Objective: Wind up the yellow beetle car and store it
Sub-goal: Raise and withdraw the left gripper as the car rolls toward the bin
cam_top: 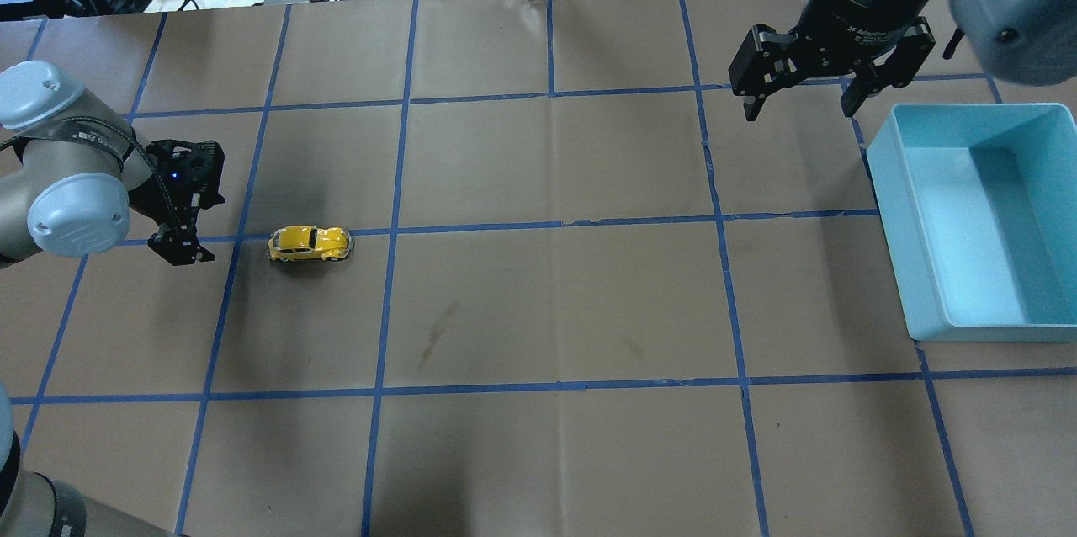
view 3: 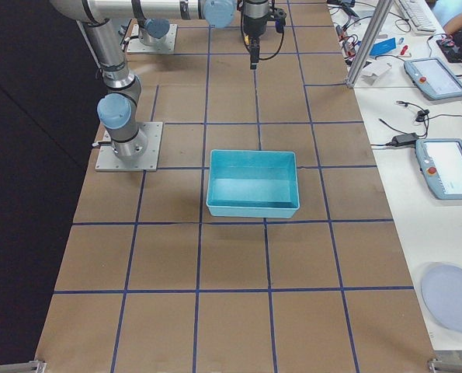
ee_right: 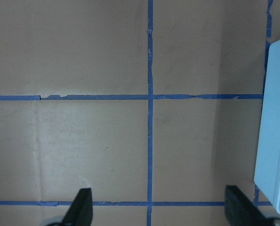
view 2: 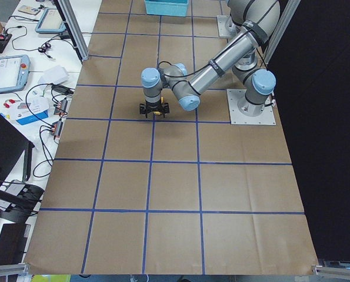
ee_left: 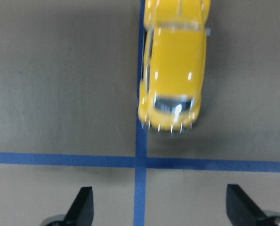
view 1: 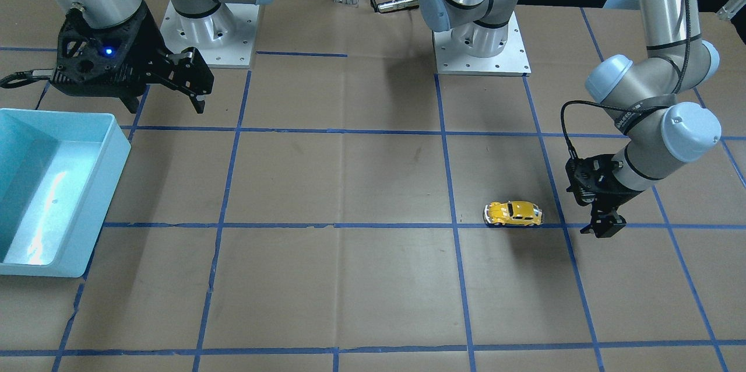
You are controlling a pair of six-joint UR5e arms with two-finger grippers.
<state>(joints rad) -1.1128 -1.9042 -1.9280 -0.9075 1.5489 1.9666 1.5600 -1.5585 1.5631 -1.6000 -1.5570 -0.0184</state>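
A small glossy yellow beetle car [cam_top: 309, 243] with dark windows stands on its wheels on the brown-paper worktop [cam_top: 547, 310], lying along one line of the blue tape grid on the robot's left side. The left wrist view cuts its far end off at the top edge and shows it a little blurred. Its near end sits just beyond a tape crossing. In the view from the table's left end the arm's hand covers nearly all of it. From the right end it cannot be made out. The left hand [cam_top: 179, 249] hovers near the car's end, apart from it and facing it. Its two black fingers are spread wide with only tape and paper between them, and the wrist view [ee_left: 161, 207] shows just their tips. The right hand [cam_top: 799, 108] hangs over the worktop on the robot's right, also spread wide and holding nothing, just beside the far corner of a light blue rectangular plastic bin [cam_top: 883, 175]. The front-facing view cuts the bin off at its left edge, and the right wrist view catches only a strip of its rim at the right border. Its inside shows as a pale glossy floor. Several grid squares of brown paper lie between the car and the bin, which are well apart. The bin sits well in from the worktop's right edge.
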